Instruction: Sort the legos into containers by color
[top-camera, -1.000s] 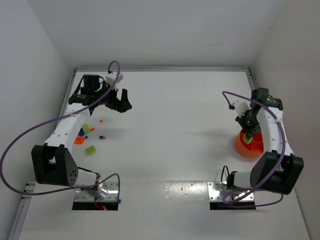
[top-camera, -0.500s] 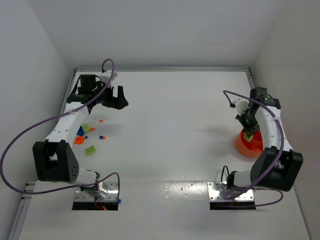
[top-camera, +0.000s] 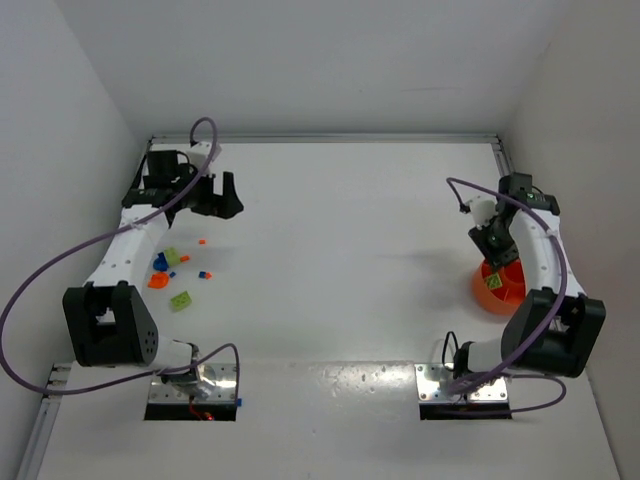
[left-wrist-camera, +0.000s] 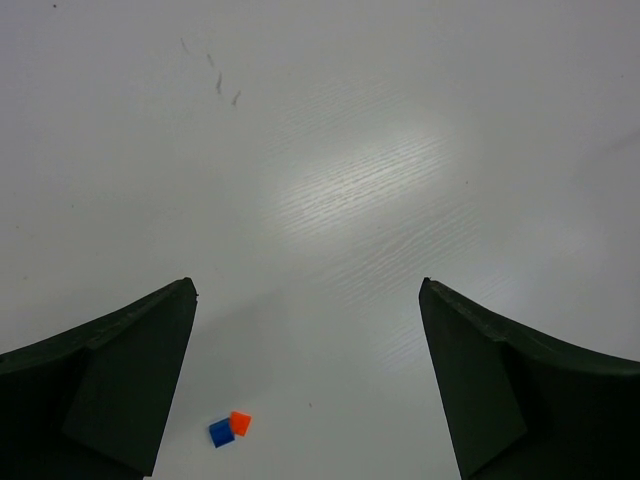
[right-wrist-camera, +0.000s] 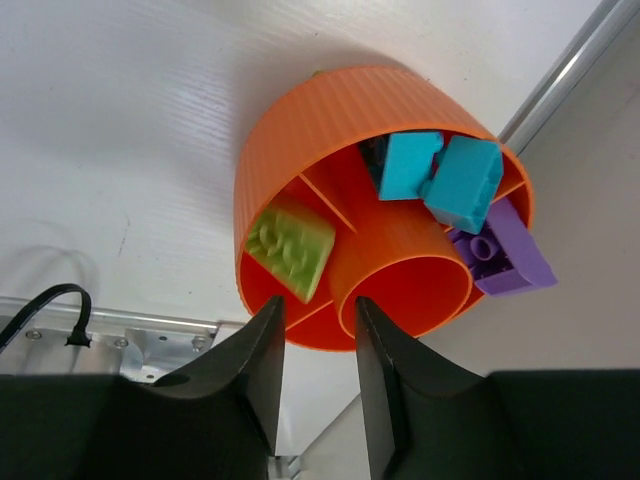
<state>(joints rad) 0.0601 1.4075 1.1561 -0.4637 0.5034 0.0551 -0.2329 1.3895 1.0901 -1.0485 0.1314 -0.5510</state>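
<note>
The orange bowl stands at the right edge of the table. Its ring compartments hold a lime green brick, two cyan bricks and a purple brick. My right gripper hovers just above the bowl, open, with nothing between its fingers. Loose legos lie at the left: lime green ones, orange ones and blue ones. My left gripper is wide open above bare table. A small blue brick and an orange brick lie touching each other near its left finger.
White walls close in the table on the left, back and right. A metal rail runs close to the right of the bowl. A purple cable loops along the left arm.
My right gripper has opened and the lime green brick it held now lies in the bowl. The left gripper has drawn back to the left.
</note>
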